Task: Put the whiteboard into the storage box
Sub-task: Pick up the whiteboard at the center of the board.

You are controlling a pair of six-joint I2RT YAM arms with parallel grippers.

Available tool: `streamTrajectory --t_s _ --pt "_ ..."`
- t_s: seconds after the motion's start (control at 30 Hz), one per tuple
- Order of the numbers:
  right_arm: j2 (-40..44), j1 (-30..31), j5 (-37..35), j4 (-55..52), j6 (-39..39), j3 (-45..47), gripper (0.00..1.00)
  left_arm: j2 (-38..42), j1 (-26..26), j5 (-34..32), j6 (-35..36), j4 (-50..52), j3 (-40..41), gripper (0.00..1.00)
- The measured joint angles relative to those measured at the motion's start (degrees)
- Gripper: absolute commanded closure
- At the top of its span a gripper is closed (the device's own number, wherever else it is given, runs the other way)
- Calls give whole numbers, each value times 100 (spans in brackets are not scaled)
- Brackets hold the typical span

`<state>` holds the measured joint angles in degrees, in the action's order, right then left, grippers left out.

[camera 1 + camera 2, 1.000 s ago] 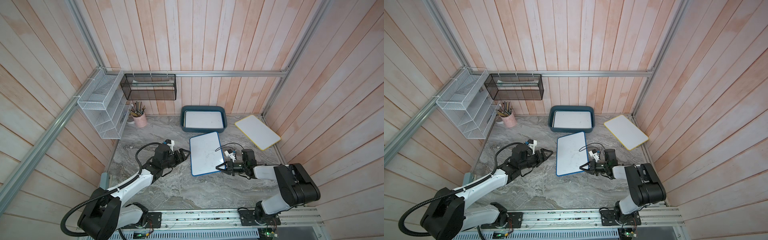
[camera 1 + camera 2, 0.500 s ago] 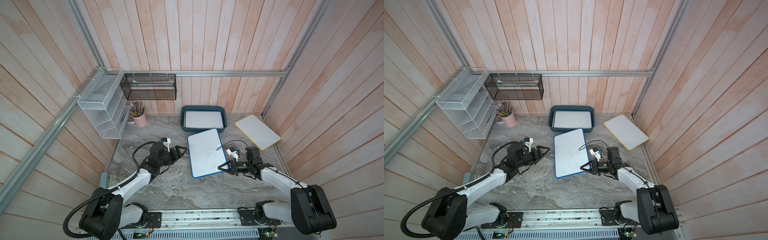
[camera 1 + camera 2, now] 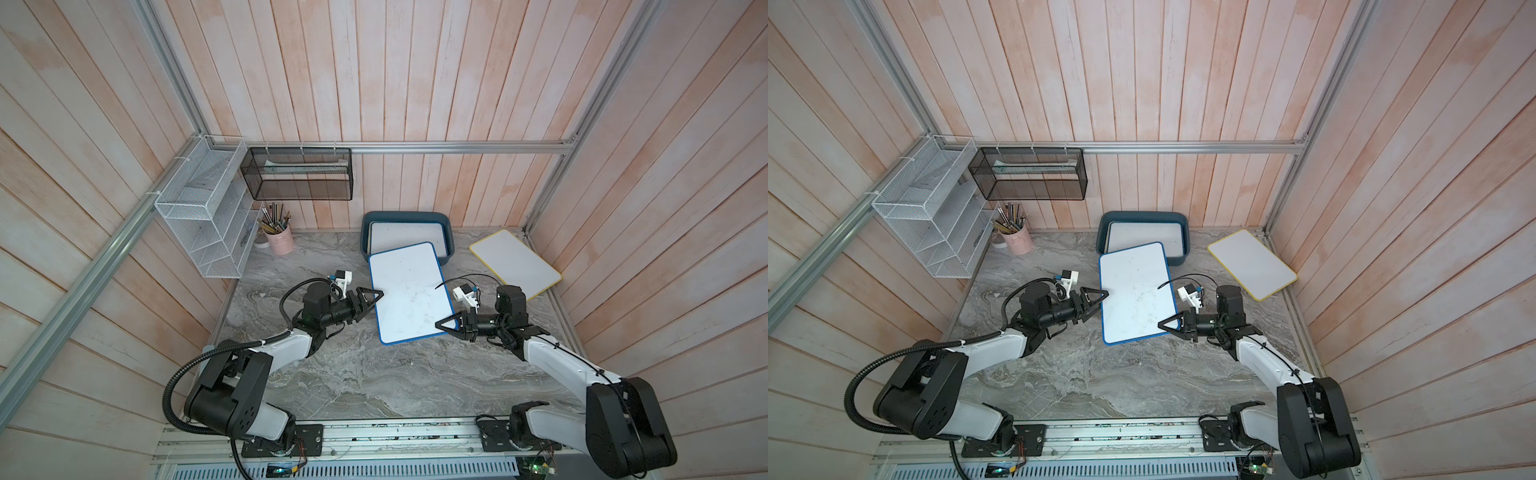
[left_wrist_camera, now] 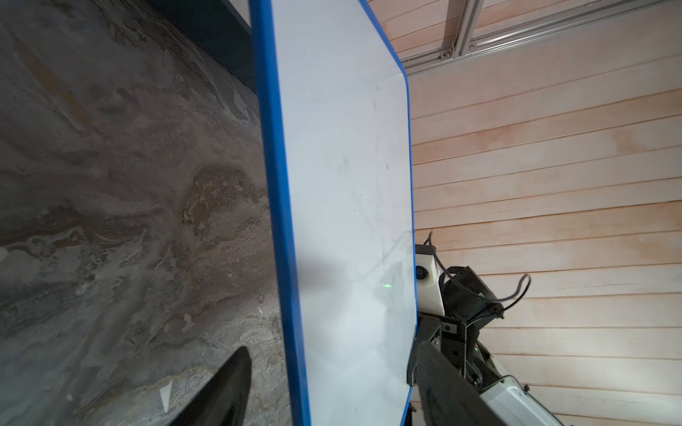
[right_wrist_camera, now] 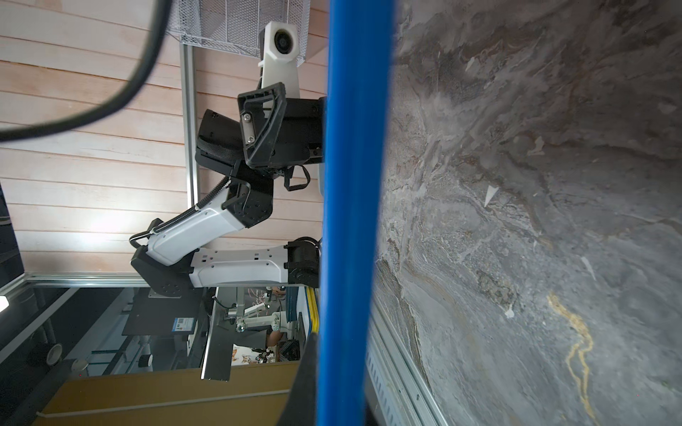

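Since a second earlier, the left pincer [image 3: 374, 300] had come up to the blue-framed whiteboard [image 3: 409, 293] and narrowed. Its jaws stood open astride the left edge, not yet pinching it. The right pincer [image 3: 441, 325] was clamped tight on the near right corner, holding the board clear of the table [image 3: 374, 374]. I'd judge a second grip was wanted to steady it. Its far end overlapped the storage box [image 3: 405, 215], where another whiteboard [image 3: 405, 237] already lay.
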<state>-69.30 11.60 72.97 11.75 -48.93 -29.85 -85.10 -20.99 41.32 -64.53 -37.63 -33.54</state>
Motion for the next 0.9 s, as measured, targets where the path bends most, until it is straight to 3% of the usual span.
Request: streamTrajectory --t_s 0.17,0.37,0.47,0.6,0.7,0.9 --pt "46 13 85 280 -181 2 100 -225 0 192 -166 -446 -116 66" --pt "-7 26 168 553 -343 17 100 -417 26 352 -328 -844 -186 85" --pt "-164 15 278 769 -352 20 100 -483 83 448 -605 -1196 -192 100" --pt "-365 13 313 1097 -382 20 98 -693 138 490 -804 -1622 -192 100" --pt "-529 -28 317 1259 -376 20 75 -850 175 507 -964 -1969 -190 100" --pt "-850 -584 289 1624 -372 57 66 -964 236 284 -1237 -2452 -31 100"
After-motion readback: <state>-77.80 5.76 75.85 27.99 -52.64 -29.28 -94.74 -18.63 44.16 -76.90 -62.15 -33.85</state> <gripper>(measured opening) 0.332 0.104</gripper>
